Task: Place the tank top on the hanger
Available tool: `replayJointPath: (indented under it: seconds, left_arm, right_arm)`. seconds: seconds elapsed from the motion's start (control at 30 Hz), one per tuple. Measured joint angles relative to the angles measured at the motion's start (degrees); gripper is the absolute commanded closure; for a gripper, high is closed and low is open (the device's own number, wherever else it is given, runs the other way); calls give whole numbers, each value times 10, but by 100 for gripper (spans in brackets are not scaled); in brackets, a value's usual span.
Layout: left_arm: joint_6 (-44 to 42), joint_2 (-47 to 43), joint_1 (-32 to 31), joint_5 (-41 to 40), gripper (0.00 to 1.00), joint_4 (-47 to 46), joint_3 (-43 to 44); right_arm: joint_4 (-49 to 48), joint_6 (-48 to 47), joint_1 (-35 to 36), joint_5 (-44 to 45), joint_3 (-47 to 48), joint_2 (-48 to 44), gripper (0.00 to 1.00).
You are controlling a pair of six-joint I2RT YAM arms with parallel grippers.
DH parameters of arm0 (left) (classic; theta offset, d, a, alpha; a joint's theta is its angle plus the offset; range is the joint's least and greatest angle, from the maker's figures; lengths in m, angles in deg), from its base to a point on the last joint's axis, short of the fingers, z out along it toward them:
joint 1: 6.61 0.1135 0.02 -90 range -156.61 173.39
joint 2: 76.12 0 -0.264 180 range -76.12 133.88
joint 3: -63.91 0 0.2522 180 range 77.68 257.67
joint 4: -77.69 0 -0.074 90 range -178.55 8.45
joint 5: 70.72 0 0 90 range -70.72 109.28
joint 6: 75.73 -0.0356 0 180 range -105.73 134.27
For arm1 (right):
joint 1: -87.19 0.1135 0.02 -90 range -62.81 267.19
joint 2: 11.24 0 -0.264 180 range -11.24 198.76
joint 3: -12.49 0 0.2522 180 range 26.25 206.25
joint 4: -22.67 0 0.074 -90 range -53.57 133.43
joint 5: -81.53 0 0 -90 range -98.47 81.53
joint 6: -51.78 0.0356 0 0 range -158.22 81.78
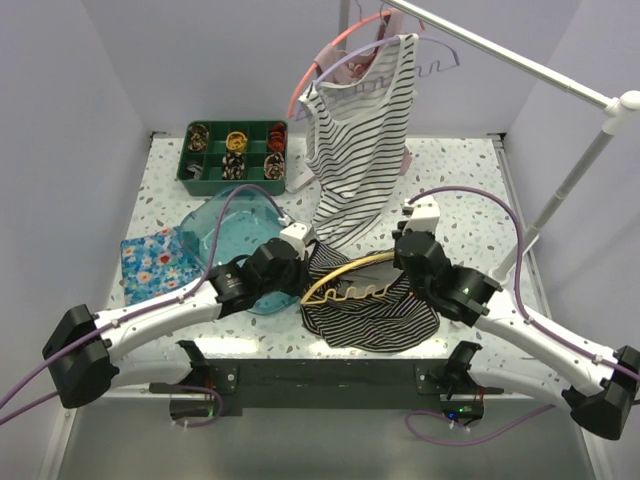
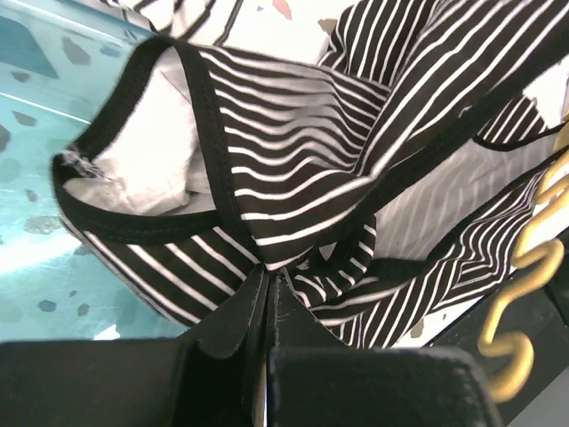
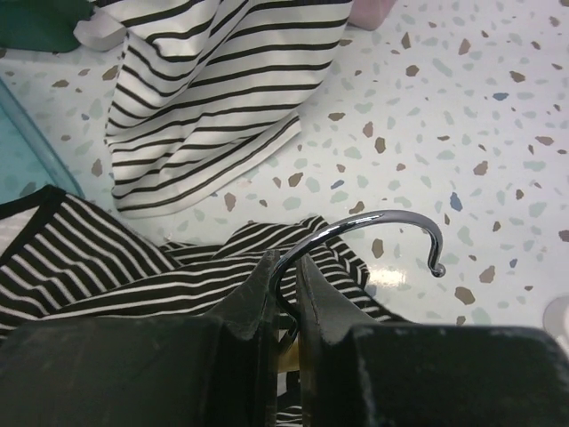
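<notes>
Two grippers, both pinched closed, are at work. Your left gripper (image 2: 268, 277) has its jaws pressed together on a fold of the tank top (image 2: 293, 178), just where a black-bound strap loop meets the striped body. The loop stands open above the fingertips, with the pale inside of the fabric showing through it. Your right gripper (image 3: 284, 267) is clamped on the stem of the metal hook (image 3: 378, 222), whose curve reaches out over the speckled table (image 3: 462, 107).

Seen from above, the tank top lies bunched on the table between the two arms, near the front edge. The yellow hanger (image 1: 345, 278) lies across it. One wavy hanger arm shows at the right of the left wrist view, beside the fabric; whether any of it is inside the top cannot be told.

The step in hand looks like feeding a hanger arm into the top. Grip the hook firmly so the hanger cannot swivel. Raise the strap loop so its opening faces the hanger's end. The cloth is soft and will likely sag and snag on the notches, so slide slowly.

Mind the white striped top (image 1: 355, 150) hanging just behind, and the teal see-through bowl (image 1: 225, 235) beside your left gripper.
</notes>
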Motion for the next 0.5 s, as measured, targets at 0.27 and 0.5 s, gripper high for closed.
replayJointPath:
  seconds: [0.27, 0.5]
  left_arm:
    - [4, -51, 0, -6, 100, 27, 1]
    - [5, -89, 0, -7, 100, 53, 1]
  right_arm:
    - [0, 6, 0, 84, 4, 31, 100]
    - [-1, 10, 0, 131, 12, 46, 100]
